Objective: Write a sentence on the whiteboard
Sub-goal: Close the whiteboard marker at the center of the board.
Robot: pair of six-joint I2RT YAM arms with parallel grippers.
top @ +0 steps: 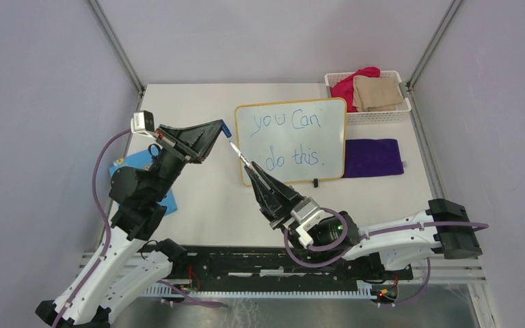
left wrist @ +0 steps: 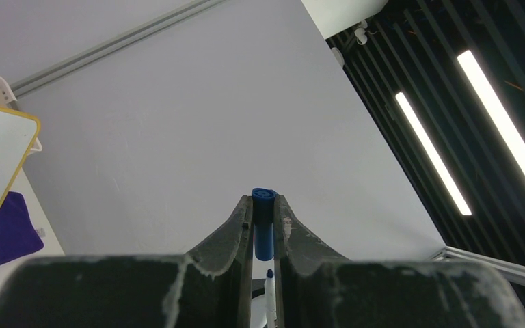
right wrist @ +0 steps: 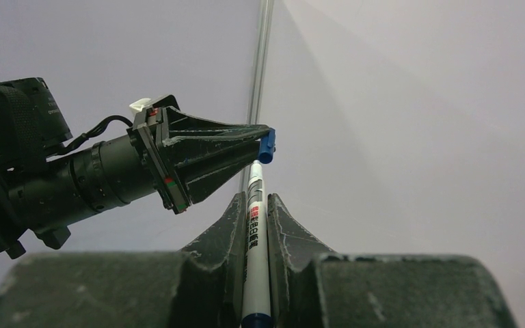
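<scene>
Right wrist view: the right gripper (right wrist: 253,201) pinches a white marker pen (right wrist: 253,229), its nib just beside the blue plastic cap (right wrist: 267,147) pinched by the left gripper (right wrist: 260,142), apparently for recapping. Beyond, the yellow-rimmed whiteboard (top: 333,137) bearing the blue handwritten sentence (top: 287,121) sits mid-table. A white lattice basket (top: 379,116) holds a red cloth (top: 345,89) and a beige cloth (top: 377,92).

basket (top: 379,116): red cloth (top: 345,87), beige cloth (top: 377,92) inside | purple cloth (top: 372,158): near basket | blue card (top: 130,164): left side
</scene>
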